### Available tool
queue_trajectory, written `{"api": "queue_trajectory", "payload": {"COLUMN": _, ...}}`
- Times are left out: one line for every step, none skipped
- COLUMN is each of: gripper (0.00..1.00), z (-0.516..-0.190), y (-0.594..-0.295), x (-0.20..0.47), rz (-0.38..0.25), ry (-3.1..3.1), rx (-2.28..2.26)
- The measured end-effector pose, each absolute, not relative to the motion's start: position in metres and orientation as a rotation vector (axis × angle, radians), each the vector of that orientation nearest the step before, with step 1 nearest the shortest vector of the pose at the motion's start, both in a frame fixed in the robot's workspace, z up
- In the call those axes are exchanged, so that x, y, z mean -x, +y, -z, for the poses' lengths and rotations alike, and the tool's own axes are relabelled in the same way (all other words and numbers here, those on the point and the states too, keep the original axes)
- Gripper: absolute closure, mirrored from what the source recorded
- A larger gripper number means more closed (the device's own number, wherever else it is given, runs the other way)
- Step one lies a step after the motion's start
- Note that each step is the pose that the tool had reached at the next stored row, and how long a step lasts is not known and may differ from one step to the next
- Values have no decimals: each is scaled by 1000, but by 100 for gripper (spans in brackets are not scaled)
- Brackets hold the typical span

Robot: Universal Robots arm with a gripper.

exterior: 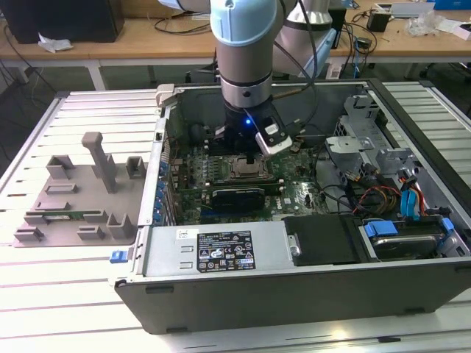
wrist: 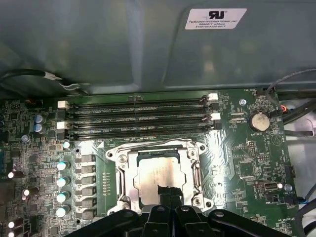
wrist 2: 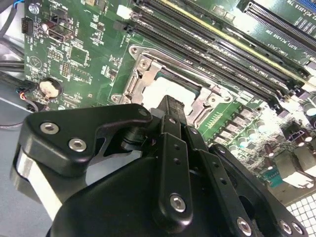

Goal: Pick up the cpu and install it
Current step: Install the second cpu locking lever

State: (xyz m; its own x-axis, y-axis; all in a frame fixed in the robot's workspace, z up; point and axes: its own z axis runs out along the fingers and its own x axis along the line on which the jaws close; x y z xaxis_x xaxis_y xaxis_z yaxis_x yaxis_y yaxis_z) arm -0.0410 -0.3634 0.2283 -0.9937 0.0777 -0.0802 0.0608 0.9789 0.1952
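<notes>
The gripper [exterior: 252, 156] hangs from the arm inside the open computer case [exterior: 309, 294], at the middle of the exterior view, directly above the processor socket. The cpu [exterior: 246, 171] lies flat inside the socket frame [wrist: 126, 170] on the green motherboard [wrist: 247, 158]. In the first wrist view its silver-grey top [wrist: 160, 173] is level within the frame. The second wrist view shows a pale part of it [wrist 2: 155, 91] just beyond the dark finger links. The gripper's fingers [wrist: 170, 191] look pressed together with no gap between them, and their tip sits on or just over the edge of the cpu nearest the arm; contact cannot be told for certain. The memory slots [wrist: 138, 118] run beside the socket, and a coin battery [wrist: 259, 121] sits well apart from it. A white label [wrist: 216, 18] with dark print is stuck on the grey case wall, and a black-and-white label [exterior: 215, 251] covers the metal box at the case's front edge. Fine white lettering is scattered over the board. On the slatted table [exterior: 44, 294], at the exterior view's left, the grey fixture tray [exterior: 73, 198] stands beside the case.
</notes>
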Motion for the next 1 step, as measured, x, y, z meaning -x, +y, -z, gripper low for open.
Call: {"api": "queue_trajectory", "payload": {"gripper": 89, "z": -228, "y": -363, "x": 41, "rz": -296, "ry": 3038, "rx": -107}}
